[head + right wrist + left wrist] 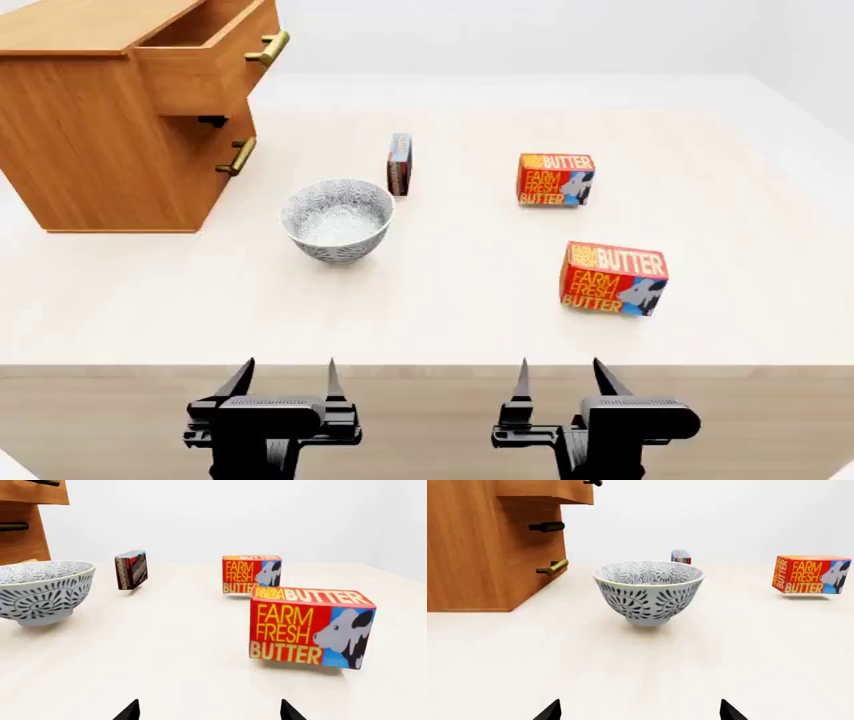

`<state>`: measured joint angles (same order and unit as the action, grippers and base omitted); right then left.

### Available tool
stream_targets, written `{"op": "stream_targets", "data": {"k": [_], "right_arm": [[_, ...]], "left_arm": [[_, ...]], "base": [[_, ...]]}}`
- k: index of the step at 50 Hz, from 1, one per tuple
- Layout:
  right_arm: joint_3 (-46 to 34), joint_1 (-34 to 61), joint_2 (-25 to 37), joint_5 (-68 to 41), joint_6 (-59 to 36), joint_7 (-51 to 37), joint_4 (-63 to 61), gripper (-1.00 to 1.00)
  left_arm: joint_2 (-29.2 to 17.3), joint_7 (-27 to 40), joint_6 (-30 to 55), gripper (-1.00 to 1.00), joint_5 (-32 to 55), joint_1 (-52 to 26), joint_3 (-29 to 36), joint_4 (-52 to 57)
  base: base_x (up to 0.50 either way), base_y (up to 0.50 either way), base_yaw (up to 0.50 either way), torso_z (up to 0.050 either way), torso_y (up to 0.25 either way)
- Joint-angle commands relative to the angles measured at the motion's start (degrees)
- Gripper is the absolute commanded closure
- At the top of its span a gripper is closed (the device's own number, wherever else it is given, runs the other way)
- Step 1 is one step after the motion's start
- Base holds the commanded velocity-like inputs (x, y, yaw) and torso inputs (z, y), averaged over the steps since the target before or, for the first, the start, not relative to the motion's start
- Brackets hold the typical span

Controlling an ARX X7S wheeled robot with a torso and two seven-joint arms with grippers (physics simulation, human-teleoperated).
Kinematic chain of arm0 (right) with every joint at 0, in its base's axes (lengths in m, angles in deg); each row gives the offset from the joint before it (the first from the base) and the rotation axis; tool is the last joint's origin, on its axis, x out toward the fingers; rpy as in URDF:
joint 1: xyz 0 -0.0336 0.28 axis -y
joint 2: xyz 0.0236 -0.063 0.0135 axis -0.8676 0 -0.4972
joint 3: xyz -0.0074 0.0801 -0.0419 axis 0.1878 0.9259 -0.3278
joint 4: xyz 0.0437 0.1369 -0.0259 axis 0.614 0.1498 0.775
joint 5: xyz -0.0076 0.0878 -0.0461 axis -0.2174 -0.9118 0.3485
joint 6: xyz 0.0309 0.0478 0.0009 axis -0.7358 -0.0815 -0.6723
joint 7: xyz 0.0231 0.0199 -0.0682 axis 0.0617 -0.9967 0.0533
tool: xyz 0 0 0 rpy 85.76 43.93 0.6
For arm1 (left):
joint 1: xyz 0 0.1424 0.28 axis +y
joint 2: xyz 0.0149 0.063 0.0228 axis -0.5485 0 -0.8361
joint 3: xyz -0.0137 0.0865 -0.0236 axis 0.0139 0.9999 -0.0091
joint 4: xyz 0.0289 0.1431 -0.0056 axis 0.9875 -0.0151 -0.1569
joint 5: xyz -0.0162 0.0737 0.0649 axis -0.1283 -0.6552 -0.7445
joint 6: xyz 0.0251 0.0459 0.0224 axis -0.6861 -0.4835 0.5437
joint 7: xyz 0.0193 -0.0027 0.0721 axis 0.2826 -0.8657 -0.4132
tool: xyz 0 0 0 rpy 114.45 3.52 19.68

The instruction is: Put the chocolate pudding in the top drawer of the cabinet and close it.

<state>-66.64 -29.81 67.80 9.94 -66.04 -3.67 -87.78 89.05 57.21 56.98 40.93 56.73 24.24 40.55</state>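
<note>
Pale cream tabletop (441, 290) carries everything. On it the chocolate pudding (399, 164) stands on edge, its long axis running away from the robot, at about one o'clock from the left gripper (284, 378) and eleven from the right gripper (558, 375); the patterned bowl (338, 220) blocks the left's line. Both sets of fingers are spread wide, holding nothing. The head view shows the top drawer (200, 60) of the cabinet (114, 150) pulled open; the right wrist view alone shows the pudding's broad face clear of the nearer butter box (310, 627).
</note>
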Motion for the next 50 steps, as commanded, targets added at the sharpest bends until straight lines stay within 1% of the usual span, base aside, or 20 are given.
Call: {"op": "stream_targets", "data": {"k": [1, 8, 20, 23, 32, 39, 42, 45, 50], "right_arm": [[-1.1, 0.1, 0.9, -0.9, -0.1, -1.1, 0.1, -1.0], [-2.9, 0.4, 2.2, -2.3, -0.8, -2.3, 0.2, -1.0], [-4.2, -0.2, 3.6, -3.6, -1.0, -3.9, -0.8, -1.0], [-4.2, 0.0, 3.7, -4.1, -1.8, -4.4, -1.2, -1.0], [-3.9, 1.7, 4.7, -5.7, -8.6, -6.0, -7.3, -1.0], [-3.7, 4.1, 6.4, -7.3, -17.7, -6.9, -16.0, -1.0], [-3.7, 5.9, 7.1, -7.8, -22.4, -7.3, -19.7, -1.0], [-3.8, 9.1, 7.8, -8.7, -29.2, -7.7, -24.4, -1.0], [-3.0, 16.7, 9.0, -10.6, -40.2, -8.4, -29.0, -1.0]], "left_arm": [[-1.0, 0.9, 0.1, -1.0, 0.6, -0.1, 1.3, -0.1], [-2.4, 1.4, -1.1, -1.0, 1.7, -0.1, 3.3, -0.4], [-3.5, 2.8, 0.0, -1.0, 4.4, 0.1, 4.0, 0.7], [-3.8, 2.7, 1.6, -1.0, 5.6, 0.0, 4.0, 2.2], [-6.3, 3.4, 11.8, -1.0, 7.3, -2.1, 4.3, 12.7], [-9.0, 3.7, 21.2, -1.0, 7.8, -5.7, 4.5, 22.0], [-10.3, 3.4, 26.6, -1.0, 8.3, -8.6, 4.8, 26.0], [-12.0, 2.9, 33.3, -1.0, 9.1, -12.9, 5.1, 30.0], [-14.3, 1.7, 43.0, -1.0, 10.6, -21.3, 4.8, 33.0]], "base": [[0.0, 0.0, 0.0, 0.0, 0.0], [0.0, 0.0, 0.0, 0.004, 0.0], [0.0, 0.0, 0.0, 0.05, 0.0], [0.0, 0.0, 0.0, 0.05, 0.0], [0.0, 0.0, 0.0, 0.05, 0.0], [0.0, 0.0, 0.0, 0.05, 0.0], [0.0, 0.0, 0.0, 0.05, 0.0], [0.0, 0.0, 0.0, 0.05, 0.0], [0.0, 0.0, 0.0, 0.05, 0.0]]}}
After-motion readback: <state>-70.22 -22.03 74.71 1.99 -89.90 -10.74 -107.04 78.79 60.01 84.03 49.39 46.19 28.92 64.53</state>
